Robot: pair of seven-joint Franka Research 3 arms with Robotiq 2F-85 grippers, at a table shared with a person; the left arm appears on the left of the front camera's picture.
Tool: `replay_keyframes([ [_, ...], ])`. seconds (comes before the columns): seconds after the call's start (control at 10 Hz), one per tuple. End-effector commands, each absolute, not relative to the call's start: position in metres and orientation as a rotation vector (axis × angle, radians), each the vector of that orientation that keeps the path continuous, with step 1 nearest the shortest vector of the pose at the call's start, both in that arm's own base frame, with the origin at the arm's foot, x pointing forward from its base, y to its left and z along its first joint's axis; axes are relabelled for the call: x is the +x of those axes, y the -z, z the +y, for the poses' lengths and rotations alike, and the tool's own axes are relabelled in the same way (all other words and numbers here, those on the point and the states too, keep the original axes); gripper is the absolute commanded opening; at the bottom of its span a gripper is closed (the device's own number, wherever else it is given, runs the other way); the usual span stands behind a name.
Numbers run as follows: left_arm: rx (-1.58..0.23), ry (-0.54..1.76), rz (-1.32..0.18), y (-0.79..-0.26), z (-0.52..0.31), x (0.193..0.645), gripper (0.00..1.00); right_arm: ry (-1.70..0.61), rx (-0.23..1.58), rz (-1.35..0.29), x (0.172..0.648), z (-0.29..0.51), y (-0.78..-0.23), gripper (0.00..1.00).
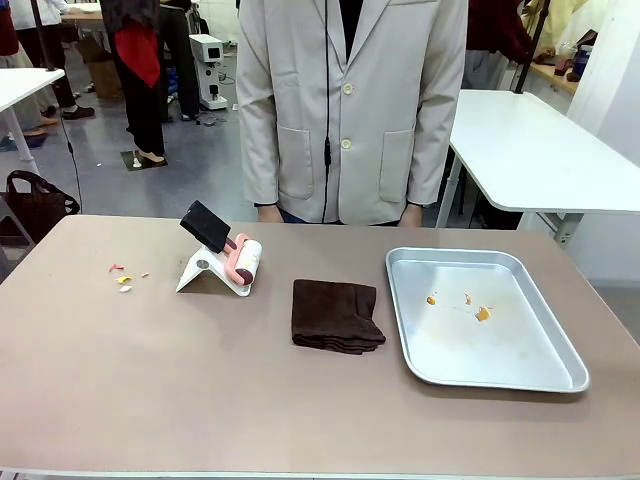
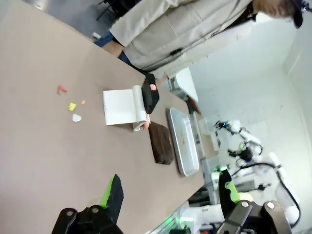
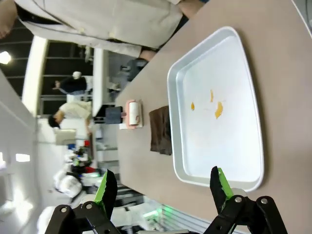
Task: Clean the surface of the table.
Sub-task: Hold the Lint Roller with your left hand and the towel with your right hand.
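The brownish-taupe table spreads across the front view. Small pink, yellow and white scraps lie on its left part; in the left wrist view the scraps sit left of the roller stand. A folded dark brown cloth lies mid-table. Behind it, a lint roller with a pink handle and black grip rests on a white stand. My left gripper hovers open above the table, holding nothing. My right gripper is open short of the tray's near edge, also with nothing in it.
A silver metal tray with a few orange crumbs lies at the right. A person in a pale grey jacket stands at the far edge. White tables stand behind, left and right.
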State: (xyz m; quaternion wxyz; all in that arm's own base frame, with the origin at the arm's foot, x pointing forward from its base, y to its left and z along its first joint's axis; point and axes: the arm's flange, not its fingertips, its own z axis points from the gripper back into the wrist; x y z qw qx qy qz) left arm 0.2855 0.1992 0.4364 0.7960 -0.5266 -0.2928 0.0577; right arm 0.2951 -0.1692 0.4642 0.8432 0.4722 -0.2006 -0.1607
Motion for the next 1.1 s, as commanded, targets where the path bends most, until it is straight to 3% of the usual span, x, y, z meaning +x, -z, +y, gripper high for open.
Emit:
replay_keyframes([
  [0.0, -1.050, -0.030, -0.574, -0.474, 0.174, 0.309, 1.00, 0.261, 0.834, -0.398, 0.305, -0.083, -0.494, 1.00],
  [0.5, -0.844, 0.118, -0.447, -0.518, 0.073, 0.401, 1.00, -0.074, 0.520, -0.309, 0.359, 0.113, -0.523, 1.00],
  [0.7, -0.770, 0.152, -0.363, -0.509, 0.039, 0.440, 1.00, -0.161, 0.429, -0.264, 0.372, 0.186, -0.501, 1.00],
  [1.0, -0.686, 0.141, -0.243, -0.485, 0.015, 0.491, 1.00, -0.101, 0.324, -0.187, 0.382, 0.261, -0.456, 1.00],
])
